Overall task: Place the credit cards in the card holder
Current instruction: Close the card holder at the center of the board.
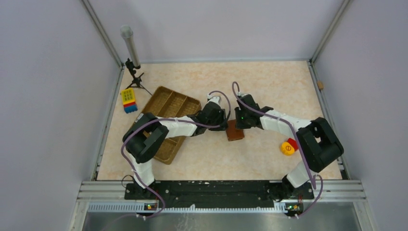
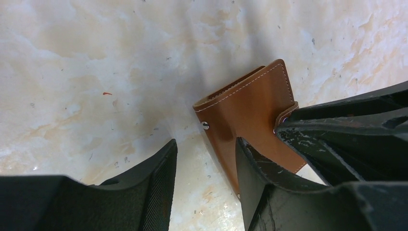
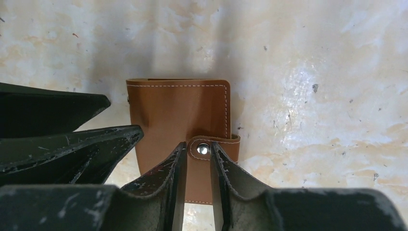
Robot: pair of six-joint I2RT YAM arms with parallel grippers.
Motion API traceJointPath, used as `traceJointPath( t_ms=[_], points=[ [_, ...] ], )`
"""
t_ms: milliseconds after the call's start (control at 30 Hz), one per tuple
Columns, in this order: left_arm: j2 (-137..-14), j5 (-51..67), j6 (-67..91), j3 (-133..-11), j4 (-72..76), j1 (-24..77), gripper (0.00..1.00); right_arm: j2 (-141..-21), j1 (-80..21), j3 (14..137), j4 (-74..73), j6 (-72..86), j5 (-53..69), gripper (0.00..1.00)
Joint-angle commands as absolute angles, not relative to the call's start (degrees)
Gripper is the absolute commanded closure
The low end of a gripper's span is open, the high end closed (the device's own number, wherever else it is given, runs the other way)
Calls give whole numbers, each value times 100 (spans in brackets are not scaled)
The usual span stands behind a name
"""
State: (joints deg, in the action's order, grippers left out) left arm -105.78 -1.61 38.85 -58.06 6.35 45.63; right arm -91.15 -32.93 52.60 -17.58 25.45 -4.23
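The card holder (image 1: 235, 132) is a small brown leather wallet lying flat and snapped closed at the table's middle. It also shows in the wrist views, as the card holder (image 2: 250, 108) and the card holder (image 3: 178, 110). My left gripper (image 1: 223, 125) is open at the holder's left side. One of its fingers (image 2: 252, 166) is over the holder's edge and the other is over bare table. My right gripper (image 3: 198, 147) hangs low over the holder with its jaws a narrow gap apart. Its tips sit either side of the snap stud (image 3: 203, 149) on the closing tab. No credit cards are in view.
A large brown compartmented tray (image 1: 169, 107) lies left of the holder, partly under my left arm. A yellow-and-blue block (image 1: 129, 100) and a small tripod with a tube (image 1: 132, 53) stand at the back left. A yellow and a red round piece (image 1: 288, 147) lie beside my right arm.
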Motion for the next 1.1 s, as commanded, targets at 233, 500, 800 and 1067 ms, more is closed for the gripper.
traceJointPath(
  t_ms=[233, 500, 800, 1067],
  points=[
    [-10730, -26, 3977, -5772, 799, 4549, 50, -9333, -3595, 5633, -1966, 2377, -819, 70],
    [-10719, 167, 4063, -5693, 908, 4546, 50, -9590, -3813, 5824, -2312, 2400, -1401, 74],
    [-10658, 550, 4694, -5123, 1661, 4496, 48, -9607, -3841, 5716, -2451, 2683, -1652, 99],
    [-10739, 945, 5596, -4427, 2825, 4474, 43, -9847, -3843, 5579, -2527, 2953, -1762, 100]
  ],
)
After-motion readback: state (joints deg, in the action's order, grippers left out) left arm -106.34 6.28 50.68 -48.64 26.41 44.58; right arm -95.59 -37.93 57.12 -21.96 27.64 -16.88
